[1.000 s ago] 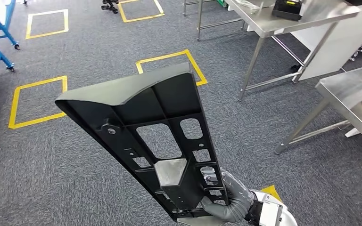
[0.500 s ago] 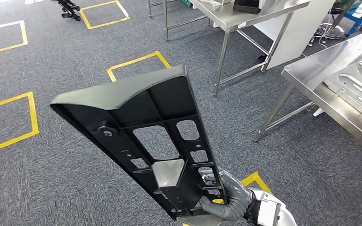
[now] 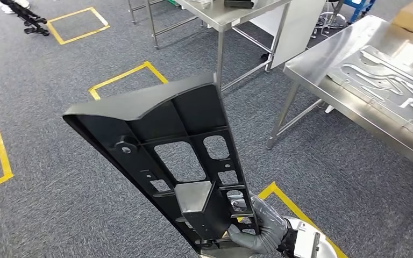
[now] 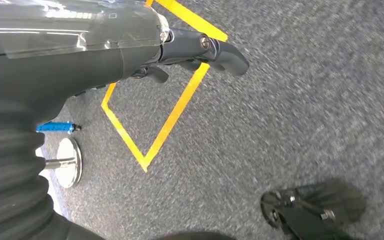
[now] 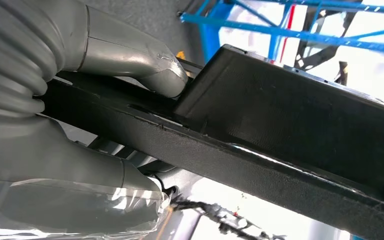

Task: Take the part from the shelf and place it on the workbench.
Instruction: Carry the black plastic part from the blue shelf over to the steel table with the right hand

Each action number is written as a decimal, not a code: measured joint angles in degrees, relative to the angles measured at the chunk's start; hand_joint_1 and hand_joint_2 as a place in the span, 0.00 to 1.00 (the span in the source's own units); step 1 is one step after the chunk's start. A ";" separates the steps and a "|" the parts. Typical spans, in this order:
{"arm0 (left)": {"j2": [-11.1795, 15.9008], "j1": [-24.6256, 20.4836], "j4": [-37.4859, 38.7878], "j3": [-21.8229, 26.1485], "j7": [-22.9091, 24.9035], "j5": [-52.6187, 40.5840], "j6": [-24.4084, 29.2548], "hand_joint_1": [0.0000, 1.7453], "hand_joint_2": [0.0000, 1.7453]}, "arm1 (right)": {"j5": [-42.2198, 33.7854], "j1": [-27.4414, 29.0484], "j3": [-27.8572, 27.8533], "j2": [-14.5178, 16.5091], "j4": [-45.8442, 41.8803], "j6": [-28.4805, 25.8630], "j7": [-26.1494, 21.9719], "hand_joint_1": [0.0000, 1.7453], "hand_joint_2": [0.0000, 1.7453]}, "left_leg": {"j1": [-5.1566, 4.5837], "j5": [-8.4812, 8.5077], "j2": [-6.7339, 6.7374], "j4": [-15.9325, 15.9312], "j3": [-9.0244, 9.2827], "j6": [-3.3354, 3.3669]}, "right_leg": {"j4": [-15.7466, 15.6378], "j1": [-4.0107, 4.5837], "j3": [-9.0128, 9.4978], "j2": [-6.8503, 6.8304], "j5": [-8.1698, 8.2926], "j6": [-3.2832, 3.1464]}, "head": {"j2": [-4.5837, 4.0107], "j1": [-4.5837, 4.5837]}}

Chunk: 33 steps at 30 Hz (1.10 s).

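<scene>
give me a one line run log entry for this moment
phase: carrying | right hand: grips black part at its lower end | left hand: holds nothing, over carpet | workbench: ahead right | part: not placed

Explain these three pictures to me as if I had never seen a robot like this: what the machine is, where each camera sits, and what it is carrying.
This is a two-legged humanoid robot with two silver arms, each ending in a many-fingered hand.

The head view looks forward and down from high on its body. There the right hand grips the lower end of a long black plastic part, ribbed and full of cut-outs, held up over the grey carpet with its yellow tape squares. To the right stands a steel workbench bearing a grooved metal plate; another steel table stands further back.

The right wrist view comes from a camera just behind that hand, so the grey thumb and the black part appear very close.

The left wrist view looks down at the carpet. The left hand holds nothing, with dark fingers extended.
</scene>
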 joint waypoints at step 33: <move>-0.58 -0.29 0.00 0.01 0.07 0.09 -0.09 0.00 1.00 | -0.07 0.24 -0.47 -0.15 0.35 0.56 -0.79 1.00 1.00 | 0.34 -3.66 -2.32 4.09 -0.65 -0.80 | -0.20 -0.53 -0.06 1.19 0.54 -0.51 | 0.00 -0.01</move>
